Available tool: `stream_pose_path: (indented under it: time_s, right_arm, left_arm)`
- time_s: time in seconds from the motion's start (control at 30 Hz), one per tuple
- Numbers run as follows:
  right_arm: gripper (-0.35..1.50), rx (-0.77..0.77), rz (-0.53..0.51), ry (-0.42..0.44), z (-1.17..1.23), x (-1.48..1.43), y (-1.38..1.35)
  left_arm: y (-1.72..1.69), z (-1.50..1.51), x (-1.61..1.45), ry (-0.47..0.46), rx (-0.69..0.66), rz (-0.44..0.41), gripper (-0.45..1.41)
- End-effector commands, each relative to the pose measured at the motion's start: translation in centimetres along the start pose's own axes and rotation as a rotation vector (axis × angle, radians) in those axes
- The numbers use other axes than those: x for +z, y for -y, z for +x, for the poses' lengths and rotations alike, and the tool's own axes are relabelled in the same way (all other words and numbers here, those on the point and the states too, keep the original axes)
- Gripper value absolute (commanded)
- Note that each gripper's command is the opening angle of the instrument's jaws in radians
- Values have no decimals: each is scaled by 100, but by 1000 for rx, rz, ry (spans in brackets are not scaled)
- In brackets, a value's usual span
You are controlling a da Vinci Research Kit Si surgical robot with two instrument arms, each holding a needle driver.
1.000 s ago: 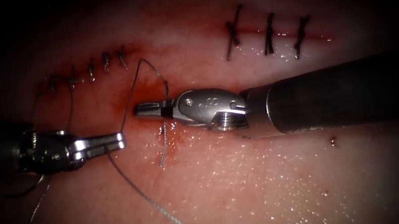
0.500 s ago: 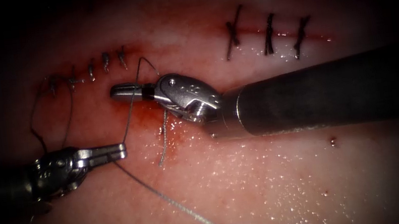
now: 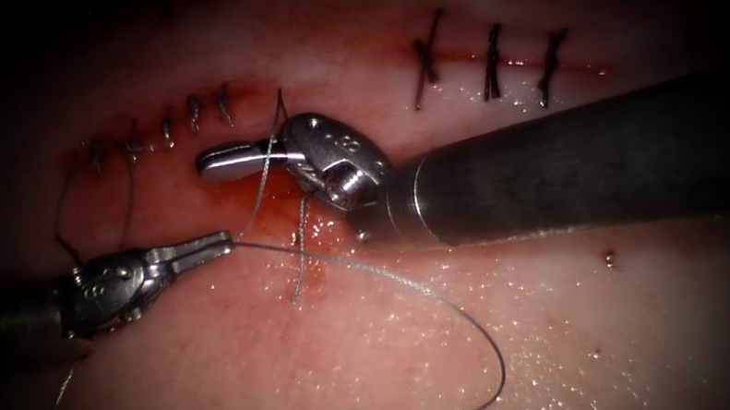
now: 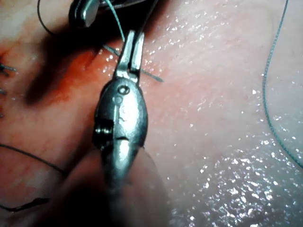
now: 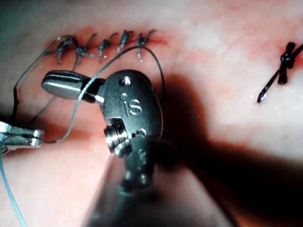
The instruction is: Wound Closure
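The cut (image 3: 322,85) runs across the tissue (image 3: 510,327) from left to right. Much of it is already sewn: there are three dark stitches (image 3: 491,59) on the right part and a row of small stitches (image 3: 165,127) on the left part. Between those two groups there is a gap with no stitch yet, so that part looks like the work that is left. Red fluid (image 3: 282,210) sits on the tissue just below that gap. The left end effector (image 3: 219,243) has its jaws pressed together, pinching the thread (image 3: 452,310) at their very tip. From there the thread goes in a big loose loop across the tissue below the cut, and another part climbs up and lies over the right end effector (image 3: 220,160). The right end effector's jaws look pressed together too, and the thread is draped across them near the hinge; I cannot tell if they pinch it or if it just rests there. A short loose end of thread (image 3: 300,269) hangs down from the wet red spot. I cannot make out the needle, so I cannot say where it is or if it is in the tissue.
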State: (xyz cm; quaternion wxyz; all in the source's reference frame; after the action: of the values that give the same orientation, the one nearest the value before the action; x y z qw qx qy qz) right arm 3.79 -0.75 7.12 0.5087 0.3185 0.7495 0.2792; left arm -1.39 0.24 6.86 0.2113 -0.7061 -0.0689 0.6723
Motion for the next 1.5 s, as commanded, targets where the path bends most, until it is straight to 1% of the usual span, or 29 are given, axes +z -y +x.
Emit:
stream_pose_path:
  time_s: [0.03, 0.13, 0.17, 0.23, 0.27, 0.33, 0.43, 0.47, 0.5, 0.53, 0.57, 0.77, 0.8, 0.87, 0.9, 0.93, 0.97, 1.0, 1.03, 1.07, 1.13, 1.17, 1.23, 1.27, 1.3, 1.37, 1.4, 1.43, 1.5]
  right_arm:
    - [-35, 8, 22, 8, -6, 2, -1]
    - [-35, 6, 59, 74, -6, -2, 1]
    - [-35, 6, 59, 74, -6, -2, 1]
    - [-35, -4, 120, 145, -6, -7, 4]
    - [-35, -4, 120, 145, -6, -7, 4]
    - [-35, -14, 161, 211, -8, -9, 6]
    - [-35, -25, 184, 237, -9, -9, 6]
    - [-35, -37, 202, 269, -9, -9, 6]
    - [-35, -37, 202, 269, -9, -9, 6]
    - [-35, -41, 206, 288, -8, -8, 6]
    - [-35, -47, 220, 328, -7, -8, 6]
    - [-35, -86, 282, 464, -10, -8, 7]
    - [-25, -100, 294, 518, -14, -7, 8]
    - [-5, -115, 304, 569, -18, -7, 10]
    - [-5, -115, 304, 569, -18, -7, 10]
    - [2, -138, 315, 628, -23, -7, 11]
    - [2, -138, 315, 628, -23, -7, 11]
    - [5, -152, 322, 656, -25, -7, 11]
    - [29, -198, 345, 741, -28, -8, 10]
    - [29, -198, 345, 741, -28, -8, 10]
    - [41, -217, 353, 775, -28, -8, 10]
    - [54, -246, 367, 807, -27, -8, 9]
    - [74, -285, 386, 864, -27, -7, 10]
    - [74, -285, 386, 864, -27, -7, 10]
    - [81, -308, 400, 904, -29, -7, 12]
    - [81, -344, 414, 948, -32, -4, 14]
    - [81, -344, 414, 948, -32, -4, 14]
    - [81, -351, 416, 968, -34, -3, 16]
    - [77, -375, 427, 1005, -38, 0, 18]
  left_arm:
    - [-3, -11, 3, -5, 2, -13, -45]
    - [8, -15, 2, -6, 7, -16, -45]
    - [8, -15, 2, -6, 7, -16, -45]
    - [23, -15, 2, -4, 8, -18, -45]
    - [23, -15, 2, -4, 8, -18, -45]
    - [33, -15, 3, -20, 8, -10, -45]
    - [36, -16, 5, -19, 9, -6, -45]
    - [39, -18, 9, -19, 12, -1, -45]
    - [39, -18, 9, -19, 12, -1, -45]
    - [40, -19, 10, -18, 13, 0, -45]
    - [42, -20, 12, -18, 14, 4, -45]
    - [53, -25, 18, -16, 23, 14, -45]
    - [55, -27, 20, -18, 19, 18, -45]
    - [56, -27, 21, -18, 19, 20, -45]
    - [56, -27, 21, -18, 19, 20, -45]
    - [55, -27, 22, -18, 19, 22, -45]
    - [55, -27, 22, -18, 19, 22, -45]
    - [55, -26, 23, -17, 24, 23, -45]
    - [53, -26, 24, -17, 23, 26, -45]
    - [53, -26, 24, -17, 23, 26, -45]
    - [52, -26, 24, -18, 23, 23, -45]
    - [51, -26, 24, -17, 24, 24, -45]
    - [50, -26, 23, -18, 24, 22, -45]
    - [50, -26, 23, -18, 24, 22, -45]
    - [50, -26, 22, -18, 23, 22, -45]
    - [50, -26, 22, -18, 23, 21, -45]
    - [50, -26, 22, -18, 23, 21, -45]
    - [50, -26, 22, -18, 23, 21, -45]
    - [50, -26, 21, -18, 23, 20, -45]
